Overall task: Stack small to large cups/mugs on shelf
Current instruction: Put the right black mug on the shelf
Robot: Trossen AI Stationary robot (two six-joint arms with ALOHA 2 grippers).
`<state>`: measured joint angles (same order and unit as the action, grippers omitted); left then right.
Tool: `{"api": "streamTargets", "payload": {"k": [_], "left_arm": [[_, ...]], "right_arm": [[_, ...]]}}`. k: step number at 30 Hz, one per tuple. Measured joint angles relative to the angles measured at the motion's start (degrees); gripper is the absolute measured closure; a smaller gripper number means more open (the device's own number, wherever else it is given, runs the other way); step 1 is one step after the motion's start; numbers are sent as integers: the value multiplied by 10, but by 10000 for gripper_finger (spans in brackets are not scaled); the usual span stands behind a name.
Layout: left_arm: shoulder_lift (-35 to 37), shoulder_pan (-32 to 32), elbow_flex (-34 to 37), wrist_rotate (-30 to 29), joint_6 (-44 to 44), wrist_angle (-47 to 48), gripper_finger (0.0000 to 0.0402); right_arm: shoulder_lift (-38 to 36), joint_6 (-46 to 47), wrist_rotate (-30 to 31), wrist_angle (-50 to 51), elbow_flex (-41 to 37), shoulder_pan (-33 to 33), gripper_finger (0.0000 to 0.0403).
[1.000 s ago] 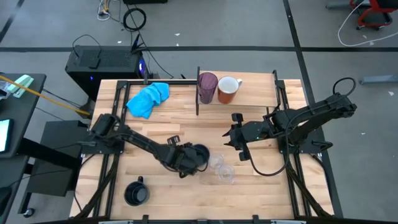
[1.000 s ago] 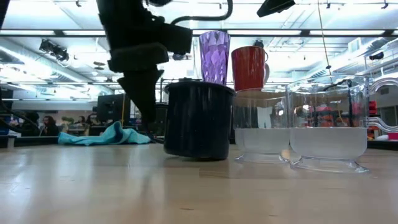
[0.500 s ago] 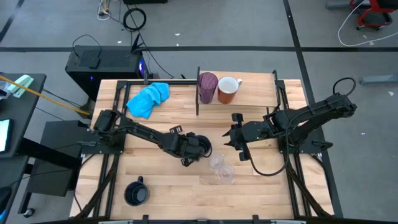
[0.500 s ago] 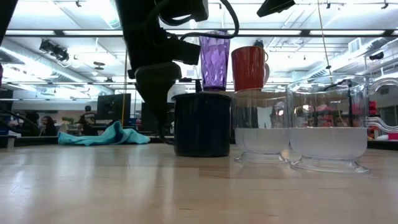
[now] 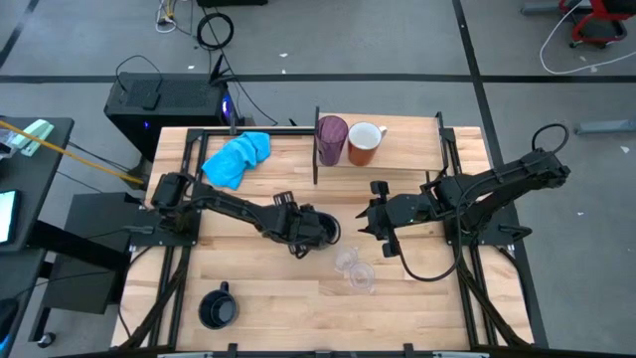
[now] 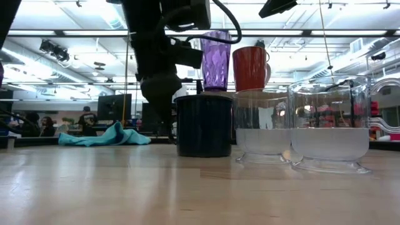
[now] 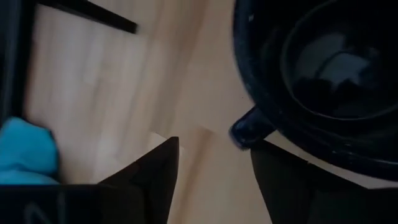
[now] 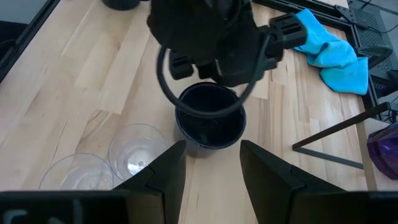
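While the left arm sat at mid-bench, status was:

Left end effector: fingers spread, straddling the handle of a black mug; not pinching it, as far as the left wrist view showed. Mug stood upright on the bench, just beside the nearer clear plastic cup.

Right end effector: hovering over the right half of the bench, pointed at that black mug; fingers parted, holding nothing.

Shelf: at the far edge of the bench. Purple tumbler and orange mug stood side by side at its left end, tumbler against the dark upright panel.

Clear cups: two, touching or nearly so, near the front centre; second one nearer the front edge. Both upright in the low view.

Second black mug: front-left corner, well apart from everything else, untouched.

Blue cloth: far left, off the shelf, not part of the job.

Done, my read: two of six on the shelf.

Left: both black mugs and both clear cups, four in all. Ordering by size along the shelf not yet checkable with only two placed.

Step in hand, my read: black mug set down mid-bench, likely for a regrip or hand-off to the right arm.
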<state>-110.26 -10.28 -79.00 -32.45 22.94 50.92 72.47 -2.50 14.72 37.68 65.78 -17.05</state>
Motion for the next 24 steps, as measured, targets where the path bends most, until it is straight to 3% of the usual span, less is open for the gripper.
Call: {"api": "streamTargets", "payload": {"k": [6,16,24], "left_arm": [[0,25,0,-54,-27,-14,206],[0,50,0,-54,-60,-98,213],[16,46,0,-52,-72,-65,224]], "right_arm": [[0,0,0,0,0,0,245],[0,0,0,0,0,0,245],[0,1,0,6,0,0,245]]}}
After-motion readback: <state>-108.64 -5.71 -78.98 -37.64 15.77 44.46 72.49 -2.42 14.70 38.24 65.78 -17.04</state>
